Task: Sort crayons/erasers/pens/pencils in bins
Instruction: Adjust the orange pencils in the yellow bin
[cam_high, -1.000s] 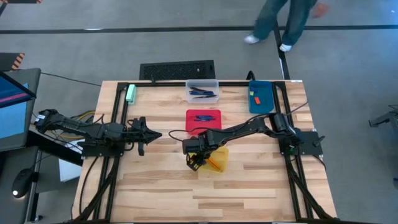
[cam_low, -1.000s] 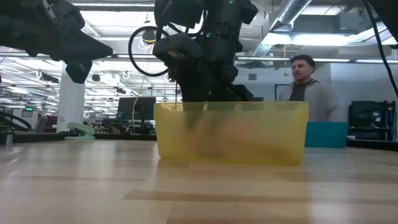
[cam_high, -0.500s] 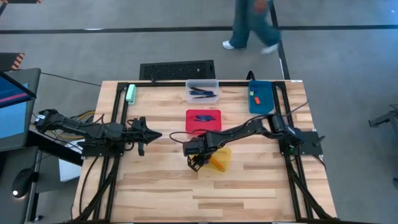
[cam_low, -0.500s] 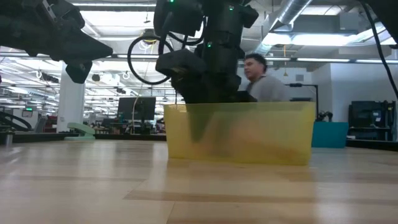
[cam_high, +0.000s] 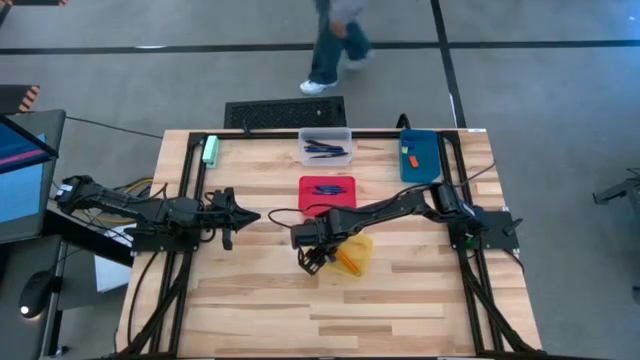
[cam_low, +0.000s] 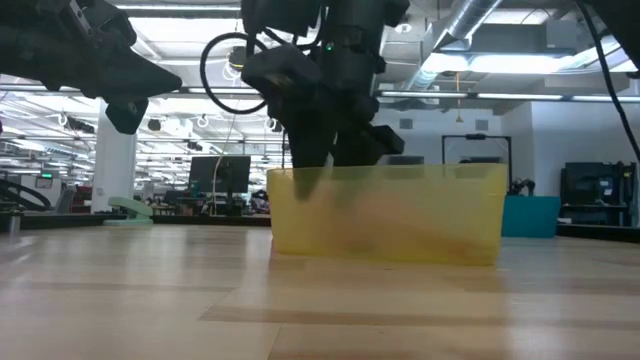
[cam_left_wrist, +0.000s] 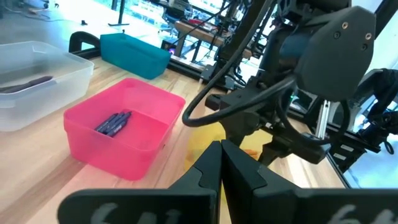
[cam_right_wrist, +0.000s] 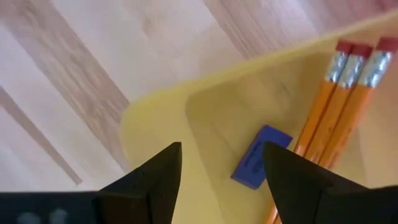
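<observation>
Hovering with fingers apart, the right gripper overlooks three pencils in one yellow bin.

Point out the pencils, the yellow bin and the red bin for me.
pencils (cam_right_wrist: 333, 102): right wrist view, on an orange shaft.
yellow bin (cam_low: 385, 215): low view, on its front wall.
red bin (cam_left_wrist: 109, 152): left wrist view, on its near wall.

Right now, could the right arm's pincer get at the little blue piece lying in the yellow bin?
Probably yes. The right pincer hangs open just above the yellow bin, and the blue piece lies uncovered beside the pencils, with nothing over it.
</observation>
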